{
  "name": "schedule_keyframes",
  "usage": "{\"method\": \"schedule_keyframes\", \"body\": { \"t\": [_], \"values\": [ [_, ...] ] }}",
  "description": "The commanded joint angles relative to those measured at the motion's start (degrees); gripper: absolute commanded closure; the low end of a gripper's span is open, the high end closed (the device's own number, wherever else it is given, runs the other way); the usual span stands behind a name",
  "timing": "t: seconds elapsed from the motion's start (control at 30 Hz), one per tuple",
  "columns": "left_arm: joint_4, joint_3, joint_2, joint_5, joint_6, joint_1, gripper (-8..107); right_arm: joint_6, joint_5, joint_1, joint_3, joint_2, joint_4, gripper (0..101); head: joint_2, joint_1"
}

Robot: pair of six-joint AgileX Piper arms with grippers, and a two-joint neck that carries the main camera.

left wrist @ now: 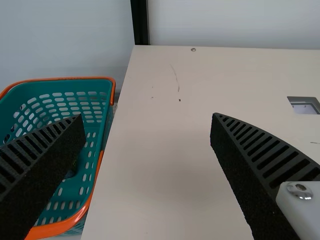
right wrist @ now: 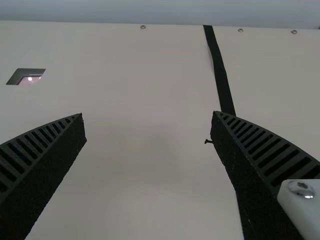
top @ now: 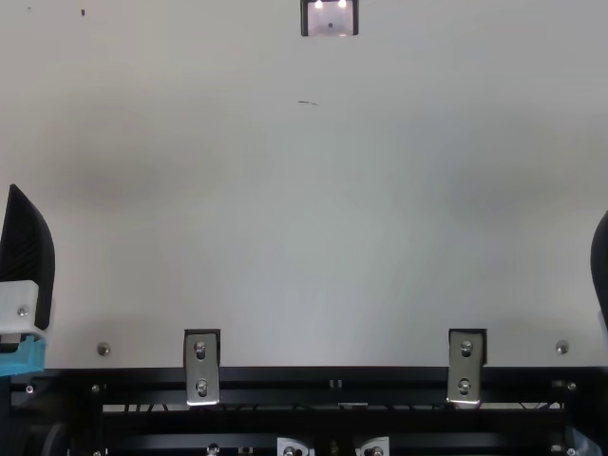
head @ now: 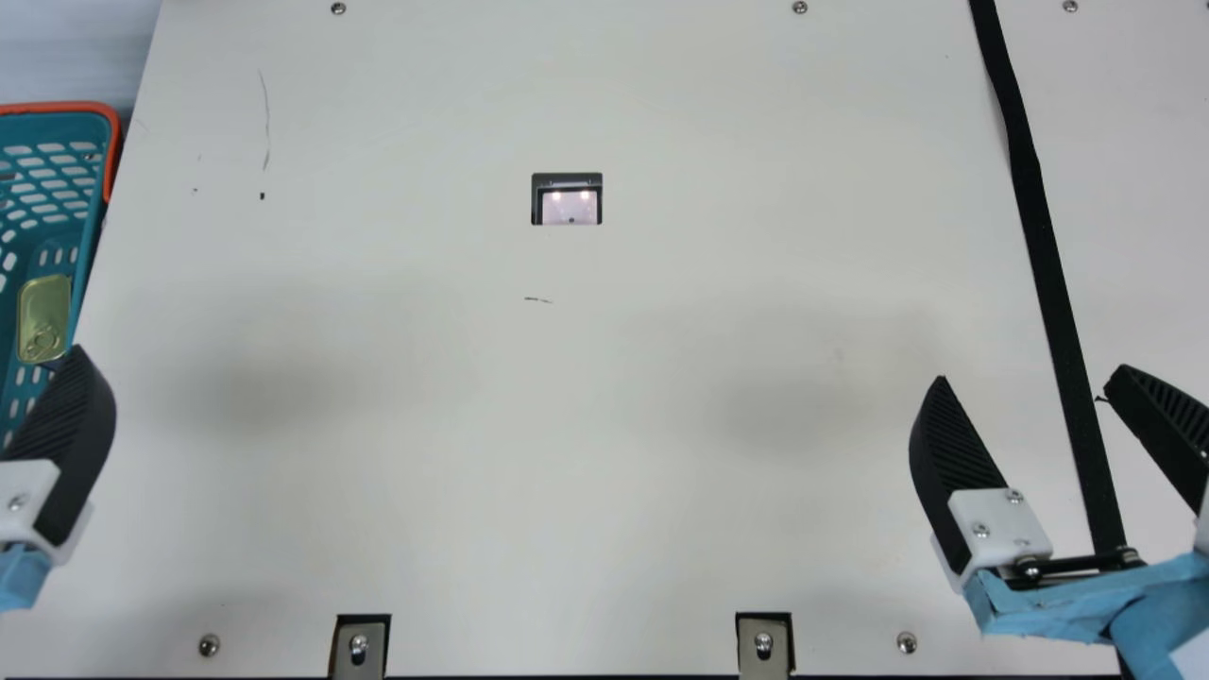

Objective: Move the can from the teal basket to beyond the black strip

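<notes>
1. The step in hand, as I judge it, is the first one: going to fetch the can (head: pixel 44 318). It lies inside the teal basket (head: pixel 57 108), close by the wall on its 3 o'clock side; in the main view this is at 9 o'clock.
2. The left gripper (left wrist: pixel 148 116) is spread wide, with nothing between its fingers. In the main view it is at 8 o'clock, near the can.
3. The right gripper (right wrist: pixel 148 113) is also wide and holds nothing. It is between 3 and 4 o'clock in the main view, by the black strip (head: pixel 1044 255), which runs from about 1 to 4 o'clock.
4. The next move asks, I think, that the left gripper goes over the basket, descends and closes across the can's narrow width, with care for the near wall. Afterwards the can must travel towards 3 o'clock, past the strip; perhaps the right gripper should take it over midway.
5. The can's long axis points nearly from 12 to 6 o'clock, leaning slightly towards 1 and 7. Its pull ring is at the 6 o'clock end, and its lid faces the camera. Whether it lies fully flat, I cannot tell.
</notes>
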Motion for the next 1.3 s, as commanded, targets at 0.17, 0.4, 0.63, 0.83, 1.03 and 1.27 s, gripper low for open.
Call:
{"method": "schedule_keyframes", "body": {
  "t": [0.17, 0.4, 0.63, 0.83, 1.03, 1.27],
  "values": [
    [0.00, 0.00, 0.00, 0.00, 0.00, 0.00, 9, 0.00, 0.00, 0.00, 0.00, 0.00, 0.00, 0, -0.11, -0.51],
    [0.00, 0.00, 0.00, 0.00, 0.00, 0.00, 9, 0.00, 0.00, 0.00, 0.00, 0.00, 0.00, 0, -0.11, -0.51],
    [0.00, 0.00, 0.00, 0.00, 0.00, 0.00, 9, 0.00, 0.00, 0.00, 0.00, 0.00, 0.00, 0, -0.11, -0.51],
    [0.00, 0.00, 0.00, 0.00, 0.00, 0.00, 9, 0.00, 0.00, 0.00, 0.00, 0.00, 0.00, 0, -0.11, -0.51],
    [0.00, 0.00, 0.00, 0.00, 0.00, 0.00, 9, 0.00, 0.00, 0.00, 0.00, 0.00, 0.00, 0, -0.11, -0.51],
    [0.00, 0.00, 0.00, 0.00, 0.00, 0.00, 9, 0.00, 0.00, 0.00, 0.00, 0.00, 0.00, 0, -0.11, -0.51]
  ]
}}
